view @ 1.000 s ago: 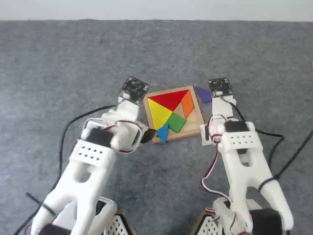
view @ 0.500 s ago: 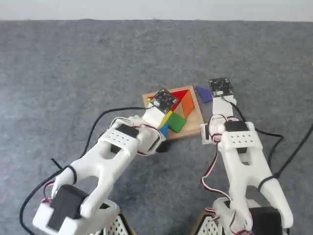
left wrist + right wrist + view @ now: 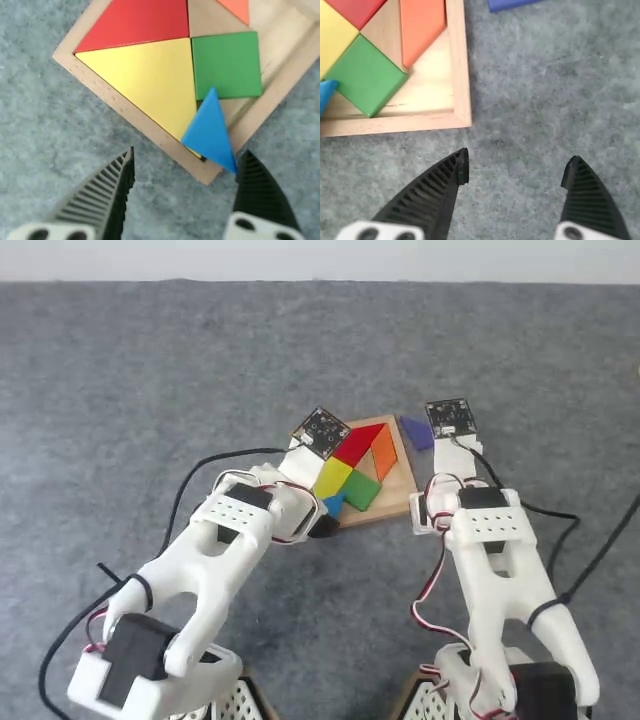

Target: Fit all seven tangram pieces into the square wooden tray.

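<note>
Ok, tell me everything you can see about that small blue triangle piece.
The small blue triangle is flat, smooth and painted. It is not seated: it lies askew across the rim of the square wooden tray, one tip at the green square piece, overlapping a corner of the large yellow triangle. The open left hand flanks its outer corner; contact is unclear.

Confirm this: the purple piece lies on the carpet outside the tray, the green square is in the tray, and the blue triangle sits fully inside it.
Wrong on the blue triangle: the left wrist view shows it lying across the tray's rim, not fully inside. The purple piece does lie on the carpet outside, and the green square is in the tray.
</note>
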